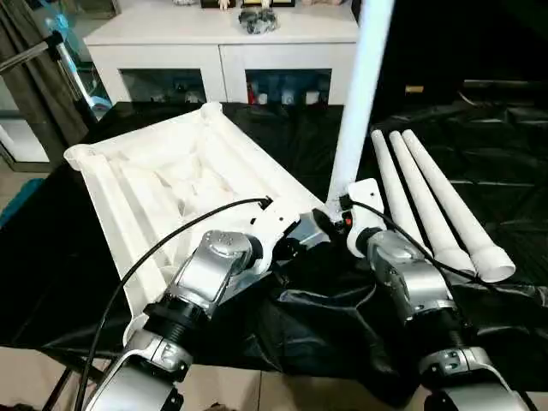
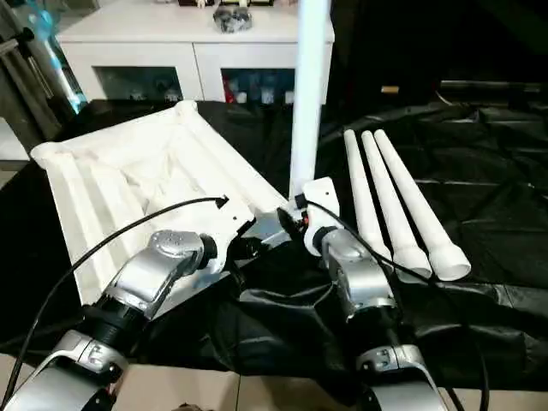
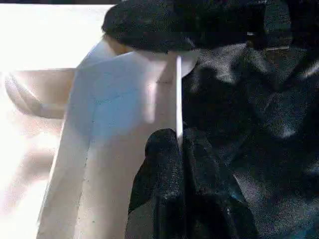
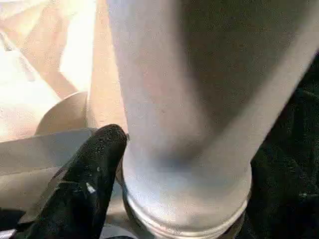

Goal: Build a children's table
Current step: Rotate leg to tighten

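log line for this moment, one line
left gripper: shut on tabletop rim | right gripper: around upright leg at corner socket | three legs: lying on black cloth

Home room: glass-doored white cabinet (image 1: 223,64), curtain (image 1: 30,77)

tabletop (image 1: 184,184): white plastic, upside down, ribbed underside up, lying at the left of the black sheet
standing leg (image 1: 360,94): white tapered tube, upright in the tabletop's near right corner socket
spare legs (image 1: 432,201): three white tubes, side by side, lying at the right, wide ends nearest
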You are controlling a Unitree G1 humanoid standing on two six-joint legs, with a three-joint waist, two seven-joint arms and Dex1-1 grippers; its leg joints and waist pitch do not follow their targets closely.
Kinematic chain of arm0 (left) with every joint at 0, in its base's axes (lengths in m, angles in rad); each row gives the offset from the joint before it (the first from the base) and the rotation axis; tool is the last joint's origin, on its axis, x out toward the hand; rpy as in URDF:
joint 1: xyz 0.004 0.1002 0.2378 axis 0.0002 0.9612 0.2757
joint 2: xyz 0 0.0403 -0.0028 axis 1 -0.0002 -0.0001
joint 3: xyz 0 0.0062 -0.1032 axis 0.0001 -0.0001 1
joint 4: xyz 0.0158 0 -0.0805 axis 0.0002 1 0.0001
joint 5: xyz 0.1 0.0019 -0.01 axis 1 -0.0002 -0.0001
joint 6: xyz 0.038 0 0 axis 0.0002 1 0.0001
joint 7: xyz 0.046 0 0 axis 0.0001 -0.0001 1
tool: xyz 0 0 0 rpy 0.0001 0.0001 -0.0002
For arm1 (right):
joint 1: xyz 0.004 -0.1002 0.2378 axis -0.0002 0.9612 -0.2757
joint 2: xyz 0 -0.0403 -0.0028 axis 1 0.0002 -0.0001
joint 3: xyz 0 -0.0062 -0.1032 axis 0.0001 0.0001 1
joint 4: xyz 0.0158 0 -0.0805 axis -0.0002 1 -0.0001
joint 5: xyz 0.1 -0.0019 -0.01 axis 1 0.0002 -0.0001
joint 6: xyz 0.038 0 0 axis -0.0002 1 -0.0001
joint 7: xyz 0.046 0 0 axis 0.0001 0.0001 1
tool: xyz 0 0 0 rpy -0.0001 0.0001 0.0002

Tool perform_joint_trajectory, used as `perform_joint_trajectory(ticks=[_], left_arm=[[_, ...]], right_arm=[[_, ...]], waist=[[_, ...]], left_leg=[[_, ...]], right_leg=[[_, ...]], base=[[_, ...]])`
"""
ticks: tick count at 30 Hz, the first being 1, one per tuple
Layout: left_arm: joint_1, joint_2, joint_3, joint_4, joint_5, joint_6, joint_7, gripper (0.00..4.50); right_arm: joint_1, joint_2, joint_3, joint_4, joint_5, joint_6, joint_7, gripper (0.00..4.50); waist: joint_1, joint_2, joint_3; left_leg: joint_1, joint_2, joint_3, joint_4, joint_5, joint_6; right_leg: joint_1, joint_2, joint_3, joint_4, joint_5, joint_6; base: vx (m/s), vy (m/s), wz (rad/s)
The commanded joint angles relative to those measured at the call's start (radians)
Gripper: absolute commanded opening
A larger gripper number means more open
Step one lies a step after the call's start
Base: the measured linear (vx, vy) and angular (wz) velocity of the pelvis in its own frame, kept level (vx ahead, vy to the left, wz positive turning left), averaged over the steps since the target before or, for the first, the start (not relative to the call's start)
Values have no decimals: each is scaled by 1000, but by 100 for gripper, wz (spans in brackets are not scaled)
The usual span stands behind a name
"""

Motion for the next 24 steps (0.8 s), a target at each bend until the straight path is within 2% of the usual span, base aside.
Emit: perform_joint_trajectory(ticks=[1, 5, 6, 9, 10, 11, 14, 17, 19, 20, 21, 22, 23, 24], left_arm=[[-12, -3, -43, -57, -31, -38, -59, 0], [14, 77, -66, -80, -34, -62, -171, 0], [22, 100, -69, -89, -39, -77, -209, 0], [37, 151, -77, -103, -55, -113, -297, 0], [40, 170, -79, -102, -65, -137, -335, 0], [40, 170, -79, -102, -65, -137, -335, 0], [52, 204, -89, -122, -92, -166, -415, 0], [59, 229, -102, -136, -100, -174, -462, 0], [61, 230, -101, -135, -99, -177, -463, 0], [64, 234, -99, -132, -100, -182, -469, 0], [64, 234, -99, -132, -100, -182, -469, 0], [67, 236, -97, -130, -99, -185, -473, 0], [68, 237, -97, -128, -96, -188, -475, 0], [68, 237, -97, -128, -96, -188, -475, 0]], right_arm=[[19, 26, 110, 0, 21, 0, 132, 352], [67, -77, 168, -108, 49, -60, 361, 352], [82, -107, 178, -136, 58, -64, 413, 352], [119, -190, 198, -209, 87, -59, 543, 352], [138, -232, 207, -246, 102, -50, 608, 352], [138, -232, 207, -246, 102, -50, 608, 352], [167, -299, 221, -295, 121, -41, 709, 352], [184, -334, 221, -323, 135, -30, 761, 317], [186, -333, 219, -326, 141, -25, 762, 306], [193, -332, 218, -337, 149, -16, 766, 306], [193, -332, 218, -337, 149, -16, 766, 294], [197, -331, 218, -345, 156, -3, 771, 279], [200, -330, 220, -352, 162, 5, 775, 279], [200, -330, 220, -352, 162, 5, 775, 277]], waist=[[2, -14, -55], [8, -14, -60], [7, -19, -60], [11, -15, -63], [17, -13, -65], [20, -13, -67], [30, -11, -67], [38, -10, -65], [43, -12, -62], [44, -13, -59], [44, -13, -59], [43, -14, -58], [43, -17, -58], [44, -15, -58]], left_leg=[[12, 38, -21, -86, -360, 18], [11, 42, -16, -79, -306, 44], [7, 40, -15, -79, -283, 57], [7, 43, -15, -75, -242, 75], [10, 46, -13, -72, -218, 89], [10, 46, -13, -70, -201, 97], [13, 48, -10, -68, -191, 105], [14, 50, -9, -68, -201, 108], [15, 50, -8, -71, -227, 96], [17, 50, -9, -75, -259, 73], [17, 50, -9, -75, -259, 73], [17, 50, -11, -77, -273, 59], [18, 50, -11, -78, -277, 56], [20, 50, -11, -78, -284, 52]], right_leg=[[36, -50, 31, -90, -391, -161], [39, -50, 36, -81, -287, -185], [43, -49, 34, -79, -261, -196], [45, -49, 34, -70, -206, -220], [44, -48, 35, -63, -155, -239], [47, -48, 34, -59, -127, -251], [45, -48, 35, -55, -101, -267], [45, -49, 35, -55, -110, -273], [44, -51, 36, -61, -158, -267], [43, -51, 37, -66, -218, -252], [43, -51, 37, -66, -218, -252], [43, -51, 38, -68, -249, -237], [42, -51, 38, -69, -257, -233], [40, -52, 39, -70, -270, -228]], base=[[0, 0, 0], [0, 0, 0], [0, 0, 0], [0, 0, 0], [0, 0, 0], [0, 0, 0], [0, 0, 0], [0, 0, 0], [0, 0, 0], [0, 0, 0], [0, 0, 0], [0, 0, 0], [0, 0, 0], [0, 0, 0]])
